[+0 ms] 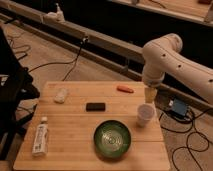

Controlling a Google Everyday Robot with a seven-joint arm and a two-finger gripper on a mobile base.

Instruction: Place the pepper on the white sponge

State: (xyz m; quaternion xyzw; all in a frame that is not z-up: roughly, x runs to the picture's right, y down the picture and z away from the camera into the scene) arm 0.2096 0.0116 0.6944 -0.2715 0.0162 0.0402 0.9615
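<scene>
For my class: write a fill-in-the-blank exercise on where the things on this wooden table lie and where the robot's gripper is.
1. In the camera view, the pepper lies to the ____ of the gripper.
2. The small block lying right of the white sponge is ____ in colour.
3. The gripper hangs at the table's right side, just above a white ____.
4. The bowl near the front edge is ____.
Missing words: left; black; cup; green.
</scene>
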